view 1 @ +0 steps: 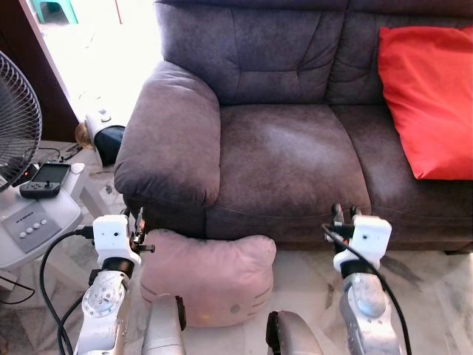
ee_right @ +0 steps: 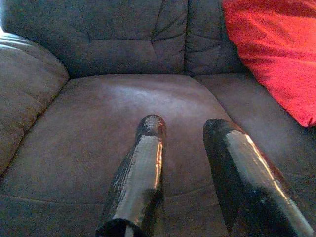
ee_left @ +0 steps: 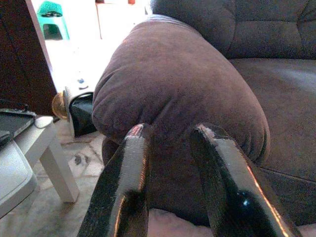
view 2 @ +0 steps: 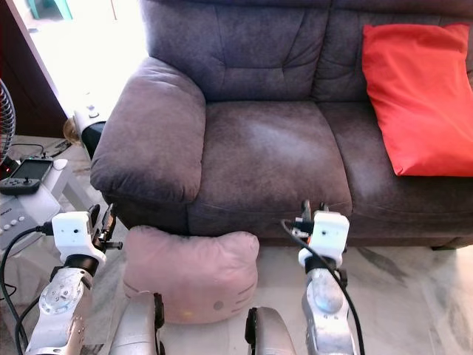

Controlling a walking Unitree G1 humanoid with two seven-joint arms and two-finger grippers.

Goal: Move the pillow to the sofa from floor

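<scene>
Left eye view looks down on a pink pillow (view 1: 211,277) lying on the pale marbled floor (view 1: 436,296), pressed against the front base of a dark grey-brown sofa (view 1: 281,148). The pillow is soft and plump, rounded at its corners, with a small oval patch and faint whisker-like marks near its lower right. The sofa's cover looks like brushed, suede-like fabric, with a bulging rounded armrest (ee_left: 173,89) and stitched seams in the backrest. A bright red square cushion (view 1: 427,96) leans against the backrest on the seat farther to the right; the seat nearer the armrest is bare.

The left claw (ee_left: 170,136) is held beside the pillow's left edge, just in front of the armrest, its two glossy black fingers parted with nothing between them. The right claw (ee_right: 190,126) is raised at the seat's front edge, well to the right of the pillow, likewise spread and empty.

To the left stand a white desk (view 1: 44,214) carrying a dark handheld device (view 1: 44,180), and part of a fan grille (view 1: 15,118). No writing can be read.
</scene>
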